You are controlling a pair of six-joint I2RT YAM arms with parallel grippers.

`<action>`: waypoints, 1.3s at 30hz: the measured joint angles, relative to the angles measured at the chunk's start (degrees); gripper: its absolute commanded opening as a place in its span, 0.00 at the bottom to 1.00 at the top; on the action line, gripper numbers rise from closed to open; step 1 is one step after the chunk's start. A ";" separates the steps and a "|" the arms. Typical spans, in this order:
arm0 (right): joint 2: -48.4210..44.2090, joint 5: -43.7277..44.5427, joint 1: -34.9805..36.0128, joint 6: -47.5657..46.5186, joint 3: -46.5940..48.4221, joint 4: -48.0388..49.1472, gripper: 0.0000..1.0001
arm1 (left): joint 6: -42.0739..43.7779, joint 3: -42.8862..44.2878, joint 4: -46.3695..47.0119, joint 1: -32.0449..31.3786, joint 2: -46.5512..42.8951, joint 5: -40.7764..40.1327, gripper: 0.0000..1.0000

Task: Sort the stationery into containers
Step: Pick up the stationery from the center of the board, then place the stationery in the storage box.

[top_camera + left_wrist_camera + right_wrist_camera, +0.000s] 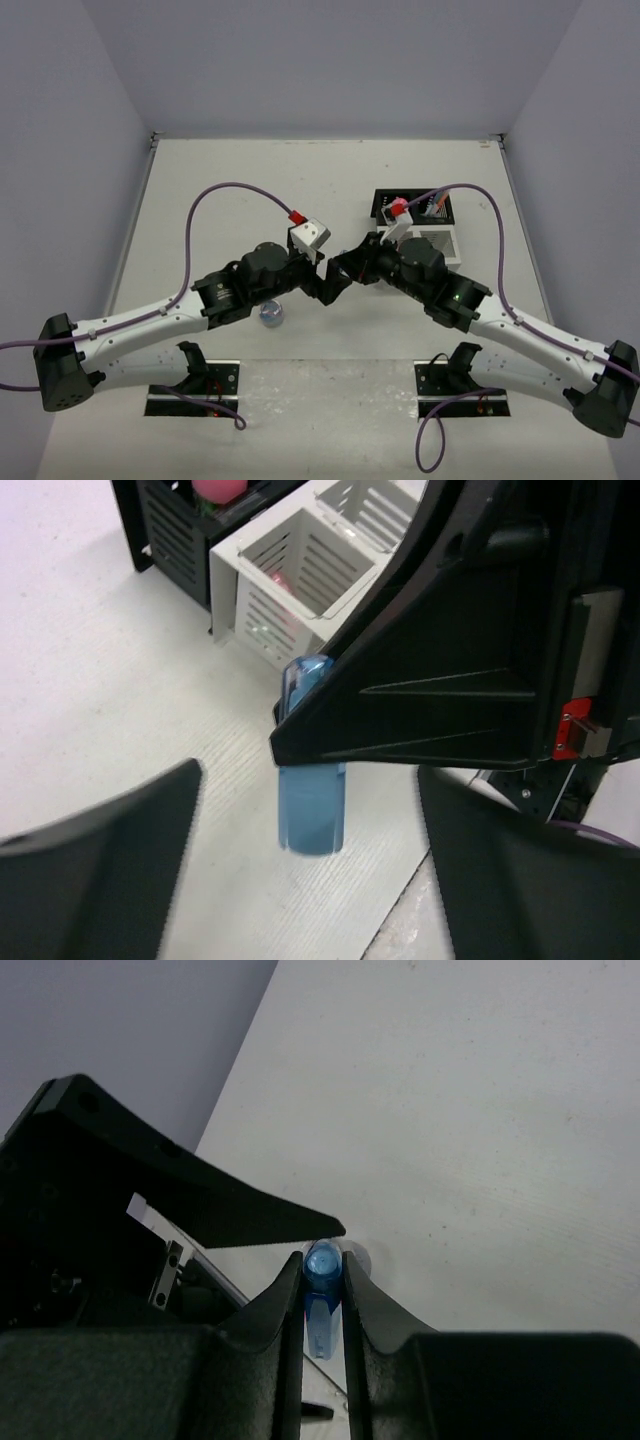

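Step in hand, as I judge it: a mid-air handover, or a carry about to start. One piece is up and the boxes are partly filled.

- Round blue-grey roll: lies on the table, well apart from the white box, off to its left and nearer the arm bases. Nothing touches it.
- Left gripper: left of the white box, fingers spread wide and holding nothing. The piece hangs between them, clear of both.
- Blue capsule piece: held above the table, left of the white box, roughly upright with its lower end free.
- Right gripper: nose to nose with the left one, fingers pinched tight on the upper part of the capsule.
- White box: something pink shows through the slots of one compartment. I cannot tell what.
- Black box: directly behind the white box, on its far side, seemingly touching. A pink rounded piece sits in one compartment, and thin pens show in the other from above.

Next move, judged:
- The left gripper backs away from the white box without brushing the capsule.
- The right arm swings back to the boxes and lowers the capsule over whichever compartment takes the short pieces.
- The roll waits for the left arm.
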 measured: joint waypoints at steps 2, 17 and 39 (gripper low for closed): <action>-0.19 1.61 0.36 -1.01 0.43 -0.91 0.00 | -0.45 1.13 -1.55 -0.04 0.24 -1.15 1.00; -0.57 35.35 -11.28 -10.24 3.31 -13.57 0.00 | -7.46 7.42 -24.62 -0.02 -2.89 -23.65 1.00; 0.30 31.45 -15.38 -13.91 3.29 -11.33 0.73 | -23.97 4.55 -39.60 0.31 -2.49 -28.50 1.00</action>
